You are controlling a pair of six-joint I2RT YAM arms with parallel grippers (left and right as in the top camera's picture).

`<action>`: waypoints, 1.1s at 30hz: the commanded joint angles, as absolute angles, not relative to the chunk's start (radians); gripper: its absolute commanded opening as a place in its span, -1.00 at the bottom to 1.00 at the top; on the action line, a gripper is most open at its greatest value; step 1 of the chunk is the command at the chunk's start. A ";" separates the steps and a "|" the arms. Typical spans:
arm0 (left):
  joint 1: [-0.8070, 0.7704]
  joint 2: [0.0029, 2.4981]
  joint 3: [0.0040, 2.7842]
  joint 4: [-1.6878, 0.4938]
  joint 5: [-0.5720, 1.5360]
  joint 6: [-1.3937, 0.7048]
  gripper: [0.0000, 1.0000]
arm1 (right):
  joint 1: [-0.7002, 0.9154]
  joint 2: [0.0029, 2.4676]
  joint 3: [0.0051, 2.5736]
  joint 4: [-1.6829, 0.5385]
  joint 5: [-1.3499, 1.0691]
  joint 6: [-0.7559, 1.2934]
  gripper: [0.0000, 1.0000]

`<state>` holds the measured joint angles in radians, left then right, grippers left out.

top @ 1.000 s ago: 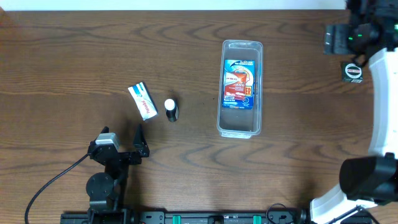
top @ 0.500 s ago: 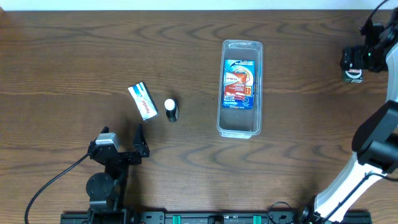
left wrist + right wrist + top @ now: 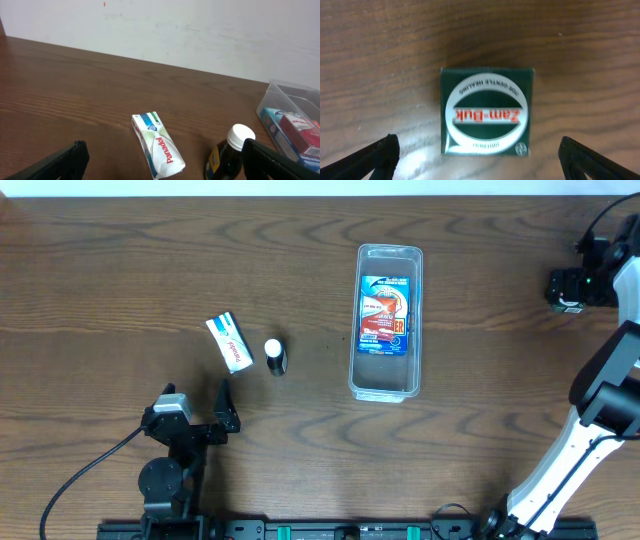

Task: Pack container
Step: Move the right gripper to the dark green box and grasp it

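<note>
The right arm has moved in the last second. Before, its wrist stood near the far right corner of the desk [image 3: 120, 270] and the small green box lay uncovered just beside it. Now the wrist is above that box, and in the overhead view the arm mostly hides it. In the right wrist view, the Zam-Buk box [image 3: 487, 111] lies flat on the wood with its label facing up. It sits almost centred between the two fingers of the right claw [image 3: 477, 149]. These fingers are wide apart, one on each side of the box, and they touch nothing.

Nothing else has changed. The container [image 3: 386, 380] stays in the middle of the desk with its long side pointing away from me, well apart from the right arm. It already holds two packets, a red one on top of a blue one, and the part nearer to me is free. The Panadol box [image 3: 230, 342] and the small bottle [image 3: 275, 356] with the white cap lie close together to the left of the container. The left claw [image 3: 161, 152] rests near them with its fingers spread, holding nothing.

I judge that the right arm is now lined up to pick the green box. It must come down, close, and then carry the box across to the container. The box is low and flat, so the fingers must go very near the wood.
</note>
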<state>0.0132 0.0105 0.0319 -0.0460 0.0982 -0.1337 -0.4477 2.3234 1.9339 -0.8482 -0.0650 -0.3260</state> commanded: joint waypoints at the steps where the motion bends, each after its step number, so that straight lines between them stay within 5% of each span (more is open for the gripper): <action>1: 0.019 0.007 0.006 -0.062 0.105 -0.128 0.96 | -0.451 2.365 1.927 -0.825 -0.102 -0.337 0.99; 24: 0.019 0.007 0.006 -0.062 0.105 -0.128 0.96 | -0.451 2.432 1.927 -0.740 -0.109 -0.337 0.94; 28: 0.019 0.007 0.006 -0.062 0.105 -0.128 0.96 | -0.451 2.432 1.927 -0.741 -0.109 -0.337 0.77; 33: 0.019 0.007 0.006 -0.062 0.105 -0.128 0.96 | -0.451 2.432 1.927 -0.744 -0.109 -0.337 0.31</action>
